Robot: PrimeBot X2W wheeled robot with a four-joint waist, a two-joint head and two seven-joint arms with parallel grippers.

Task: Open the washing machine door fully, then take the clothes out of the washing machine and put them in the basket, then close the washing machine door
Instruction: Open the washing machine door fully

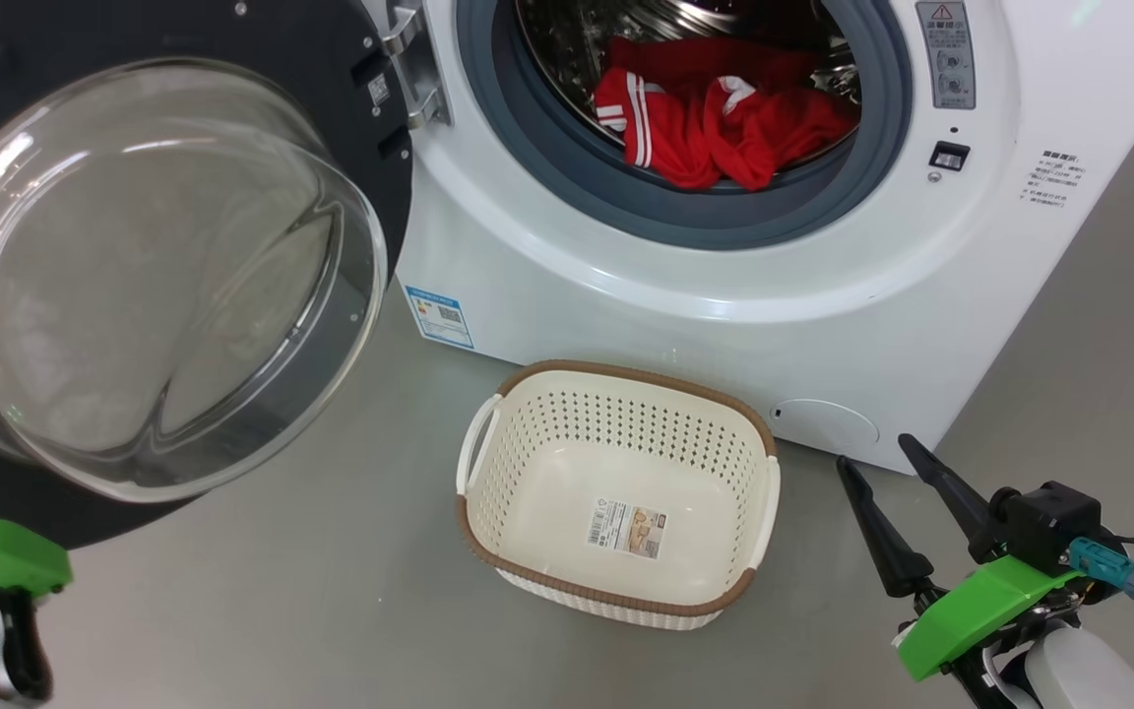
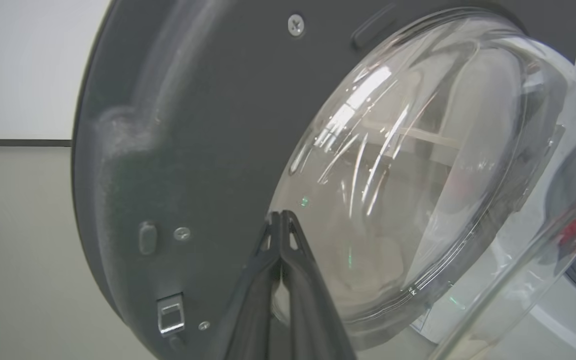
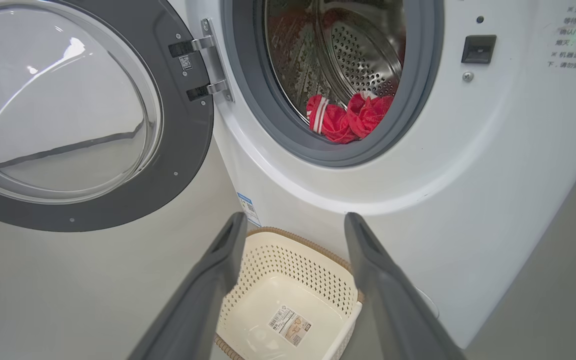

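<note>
My left tool (image 2: pixel 281 216), pressed together, should push the washing machine door (image 2: pixel 193 125) at 9 o'clock of its glass (image 2: pixel 418 175); right tool (image 1: pixel 874 453) spread.

floor (image 1: pixel 262 601): smooth grey | wall (image 2: pixel 23 65): white | skirting (image 2: pixel 18 142): dark strip

Washing machine door (image 3: pixel 183 150) swung open at left, hinged beside grey gasket (image 3: pixel 248 100). Red clothes (image 3: pixel 348 117) with white stripes lie at front of steel drum (image 3: pixel 363 55). Cream basket (image 3: pixel 288 270) on floor just before washing machine (image 3: pixel 468 165), paper label (image 3: pixel 289 326) on its bottom. Right gripper (image 3: pixel 294 222) fingers spread wide, apart from basket.
</note>
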